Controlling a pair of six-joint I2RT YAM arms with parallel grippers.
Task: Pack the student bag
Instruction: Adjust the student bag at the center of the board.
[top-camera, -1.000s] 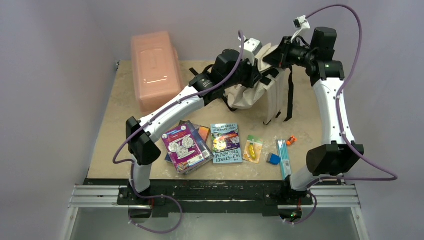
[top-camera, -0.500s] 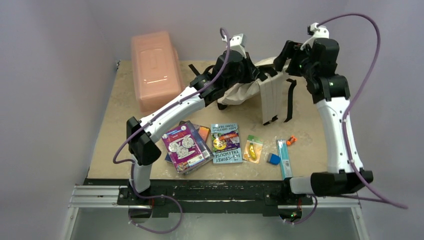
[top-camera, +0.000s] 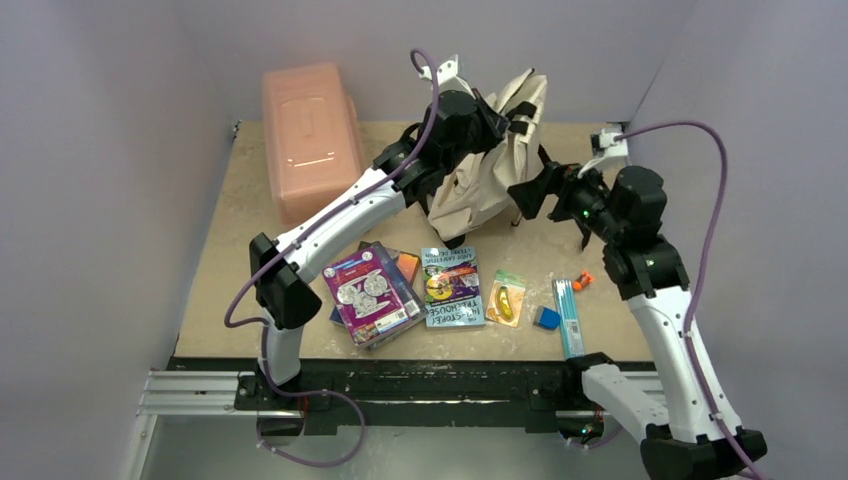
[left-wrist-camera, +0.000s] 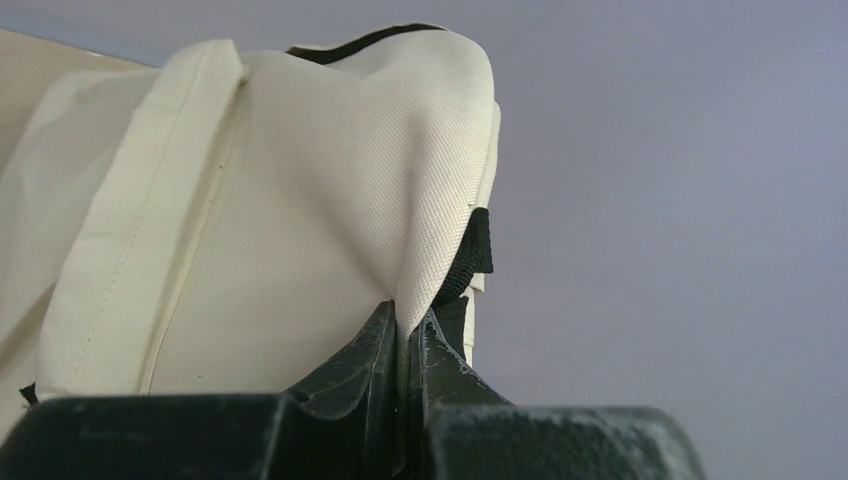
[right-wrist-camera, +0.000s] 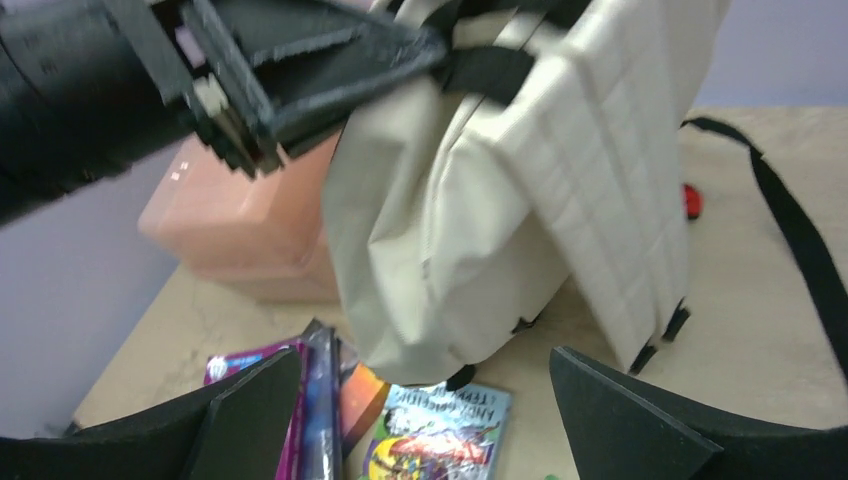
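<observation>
Student bag (top-camera: 487, 170) lifted at far-centre of table (top-camera: 225, 270), hanging limp, black strap trailing to its R; whether lower end touches tabletop: can't tell; L gripper (left-wrist-camera: 405, 322) pinched tight on fold of cream fabric at bag's top, jaws nearly together w/ cloth between; R gripper (right-wrist-camera: 425, 355) spread wide, holding nothing, facing bag's quilted panel, apart from it; pink plastic box (top-camera: 310, 130) just L of bag; along near edge: purple book (top-camera: 370, 292), teal paperback (top-camera: 452, 287), yellow-item packet (top-camera: 506, 298), blue eraser (top-camera: 547, 318), pencil pack (top-camera: 567, 318).
</observation>
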